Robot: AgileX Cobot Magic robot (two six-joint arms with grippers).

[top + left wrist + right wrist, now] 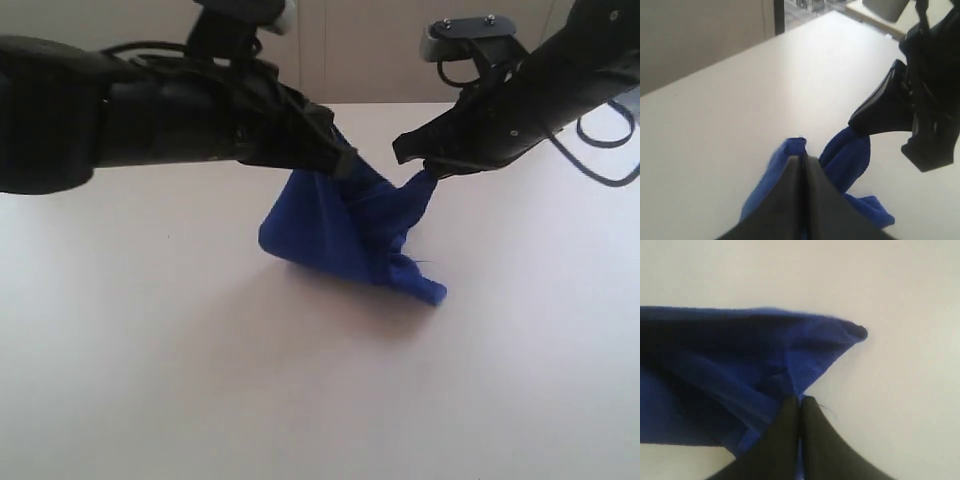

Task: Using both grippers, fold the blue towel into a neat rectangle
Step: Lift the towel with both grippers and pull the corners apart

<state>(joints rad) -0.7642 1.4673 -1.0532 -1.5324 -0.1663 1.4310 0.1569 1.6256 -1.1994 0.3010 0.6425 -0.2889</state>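
The blue towel (pixel 340 235) hangs bunched over the middle of the white table, its lower end (pixel 425 288) clear of the surface. My left gripper (pixel 345 163) is shut on the towel's upper left part. My right gripper (pixel 425 170) is shut on a twisted corner to the right of it. In the left wrist view the black fingers (pixel 802 159) pinch a blue fold (pixel 794 147), with the right arm (pixel 925 100) close by. The right wrist view shows the shut gripper (pixel 800 401) pinching the towel (pixel 740 355), which spreads away over the table.
The white table (pixel 150 380) stretches wide in front and to both sides. A beige wall (pixel 370 45) runs behind its far edge. The two arms stand close together over the towel.
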